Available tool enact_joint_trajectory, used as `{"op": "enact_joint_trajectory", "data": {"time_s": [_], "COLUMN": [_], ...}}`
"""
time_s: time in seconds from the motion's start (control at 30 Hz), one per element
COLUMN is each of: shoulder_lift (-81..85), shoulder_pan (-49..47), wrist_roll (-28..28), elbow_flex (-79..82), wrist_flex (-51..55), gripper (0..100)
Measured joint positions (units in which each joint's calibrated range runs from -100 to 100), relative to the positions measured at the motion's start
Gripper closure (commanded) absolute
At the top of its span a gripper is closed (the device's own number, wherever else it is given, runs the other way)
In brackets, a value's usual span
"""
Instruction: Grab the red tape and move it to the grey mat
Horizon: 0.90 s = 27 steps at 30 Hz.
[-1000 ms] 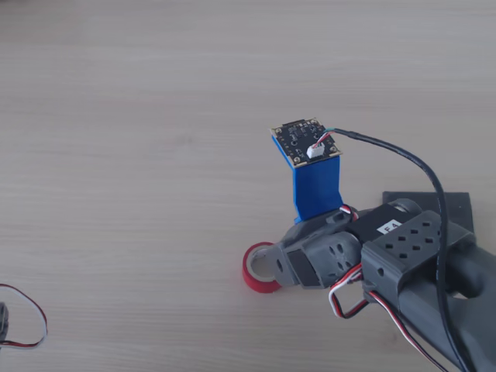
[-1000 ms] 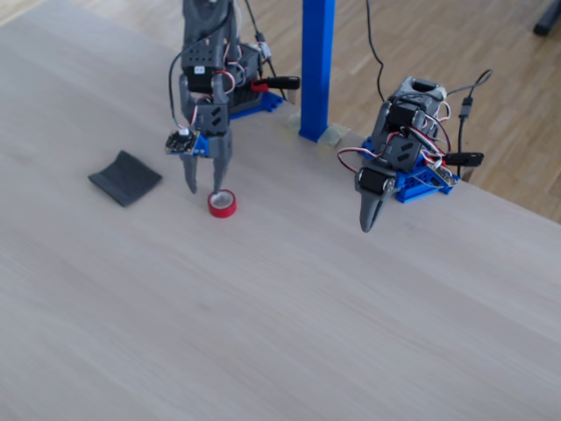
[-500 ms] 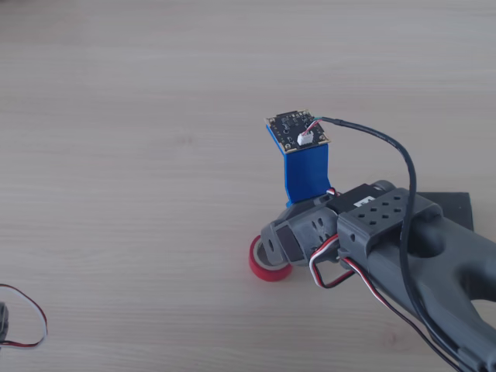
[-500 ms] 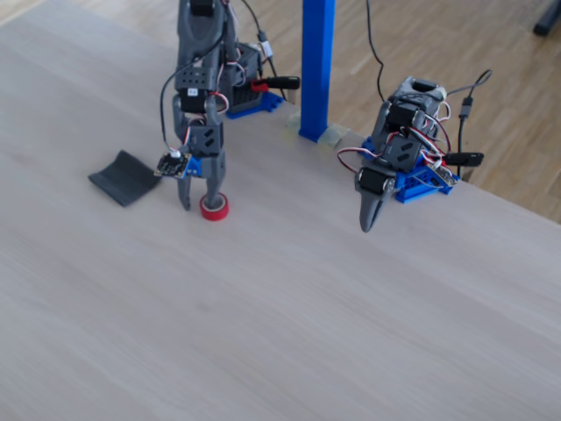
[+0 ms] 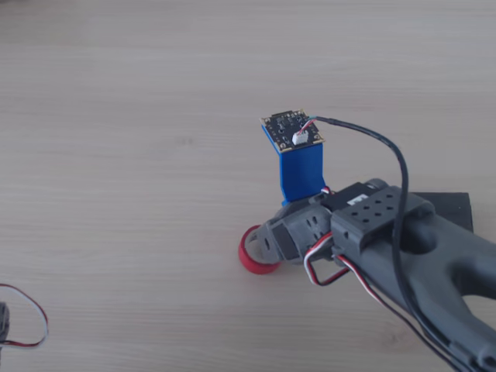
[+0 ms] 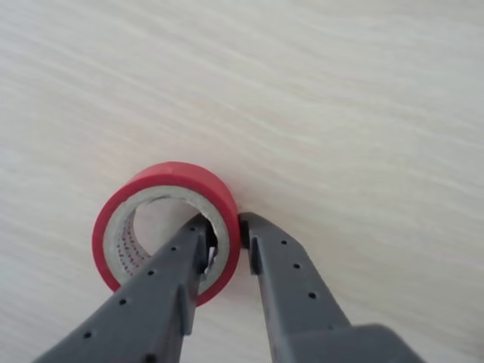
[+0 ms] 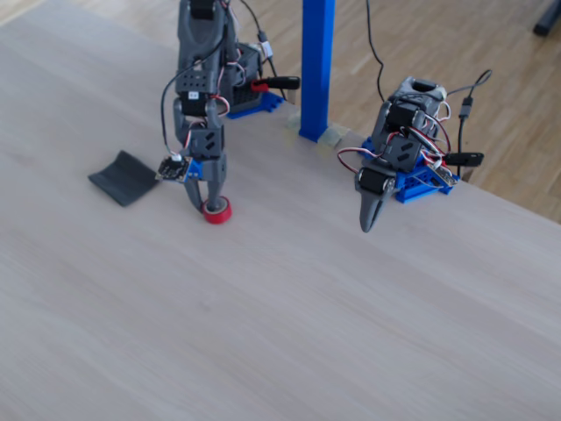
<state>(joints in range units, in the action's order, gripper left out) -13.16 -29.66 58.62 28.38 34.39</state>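
The red tape (image 6: 175,178) lies flat on the wooden table, a small red roll with a whitish core. My gripper (image 6: 224,225) has one finger (image 6: 162,280) inside the hollow centre and the other finger (image 6: 283,272) outside, pinching the roll's wall. In the other view the gripper (image 5: 265,242) covers most of the tape (image 5: 251,262). In the fixed view the gripper (image 7: 209,202) points down onto the tape (image 7: 219,213). The grey mat (image 7: 125,177) lies a short way left of it; in the other view the mat (image 5: 456,206) is partly hidden behind my arm.
A second arm (image 7: 379,180) hangs idle at the right on a blue base. A blue post (image 7: 317,70) stands at the table's back edge. A thin red wire loop (image 5: 27,322) lies at the lower left of the other view.
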Motion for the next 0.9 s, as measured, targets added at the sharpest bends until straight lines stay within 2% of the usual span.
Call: {"op": "enact_joint_trajectory", "data": {"time_s": [0.33, 0.6, 0.9], "shoulder_lift": [8.5, 16.9, 26.0], "shoulder_pan": [0.5, 5.5, 12.0], "wrist_roll": [-0.6, -6.0, -6.1], "elbow_flex": [0.0, 0.2, 8.0], "wrist_flex": [0.0, 0.0, 0.1], "gripper": [98, 98, 98]}}
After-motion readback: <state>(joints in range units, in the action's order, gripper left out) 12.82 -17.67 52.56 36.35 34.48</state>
